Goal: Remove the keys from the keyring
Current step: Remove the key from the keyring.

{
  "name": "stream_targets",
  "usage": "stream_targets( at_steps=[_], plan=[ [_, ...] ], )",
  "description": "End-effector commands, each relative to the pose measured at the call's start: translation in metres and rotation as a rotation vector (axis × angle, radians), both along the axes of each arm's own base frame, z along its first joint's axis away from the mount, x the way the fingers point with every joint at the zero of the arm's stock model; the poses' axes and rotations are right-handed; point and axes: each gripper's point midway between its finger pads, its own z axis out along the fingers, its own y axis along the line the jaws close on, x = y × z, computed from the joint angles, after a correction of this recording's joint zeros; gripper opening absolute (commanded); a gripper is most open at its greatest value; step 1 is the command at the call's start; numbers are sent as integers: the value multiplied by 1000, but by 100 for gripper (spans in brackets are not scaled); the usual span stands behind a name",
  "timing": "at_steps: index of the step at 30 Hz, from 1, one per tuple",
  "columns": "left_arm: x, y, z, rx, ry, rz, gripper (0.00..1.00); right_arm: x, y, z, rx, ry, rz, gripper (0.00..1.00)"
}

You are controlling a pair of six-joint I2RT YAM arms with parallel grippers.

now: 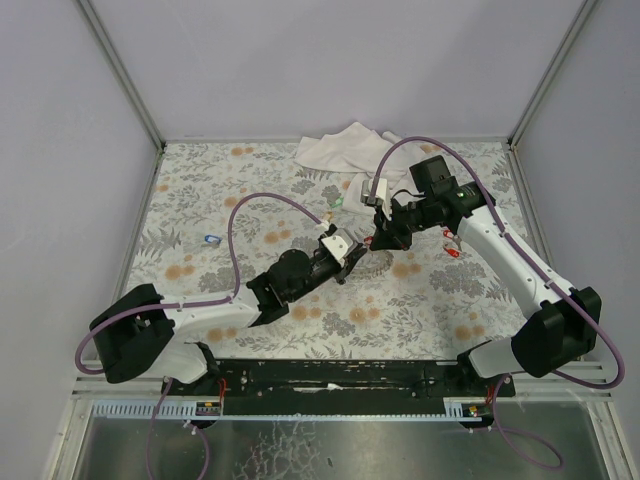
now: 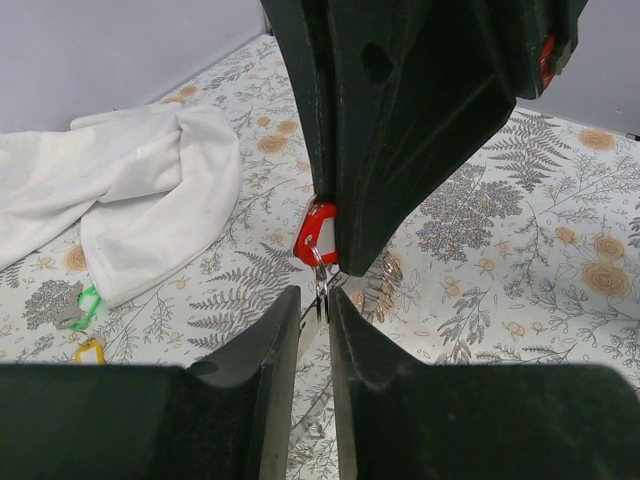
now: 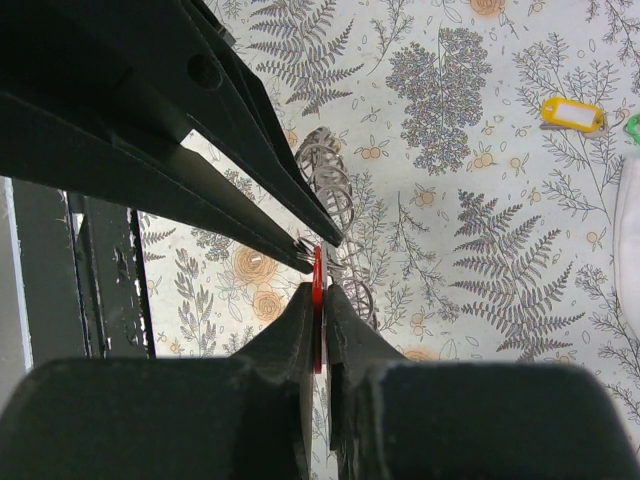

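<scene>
My left gripper [image 1: 350,257] and right gripper [image 1: 377,241] meet tip to tip over the middle of the table. In the left wrist view the left gripper [image 2: 315,297] is partly open around a thin silvery ring of the keyring [image 2: 321,283]. Just beyond it hangs a red-headed key [image 2: 317,233], pinched by the right gripper's dark fingers [image 2: 400,120]. In the right wrist view the right gripper [image 3: 318,292] is shut on that red key [image 3: 318,285], seen edge on. The keyring's chain of links [image 3: 338,215] trails below onto the table.
A white cloth [image 1: 345,148] lies at the back edge. Loose keys lie on the flowered table: blue [image 1: 211,239] at the left, green [image 1: 335,204] and yellow [image 3: 572,113] behind the grippers, red [image 1: 452,250] under the right arm.
</scene>
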Motion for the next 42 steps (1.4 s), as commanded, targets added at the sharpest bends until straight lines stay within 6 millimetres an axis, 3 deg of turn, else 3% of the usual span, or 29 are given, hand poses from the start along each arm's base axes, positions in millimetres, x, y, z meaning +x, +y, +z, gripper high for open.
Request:
stream_targets(
  at_steps=[1,9,14,20,24,29,33,42],
  plan=[
    [4,3,12,-29,-17,18,16,3,9,27,60,-67,20,0],
    [8,6,16,-31,-24,36,13,3,10,27,62,-67,23,0],
    [7,3,16,-29,-26,24,20,3,10,27,62,-66,23,0],
    [8,0,16,-23,-30,18,20,3,10,28,63,-69,23,0],
    [8,-1,16,-23,-33,13,15,3,10,28,62,-69,24,0],
    [7,-1,15,-13,-43,3,0,3,9,28,62,-67,23,0],
    [5,2,12,1,-61,-6,0,3,9,28,58,-66,20,0],
    [-5,20,21,-45,-113,-11,0,31,-15,10,-67,-126,-93,0]
  ],
)
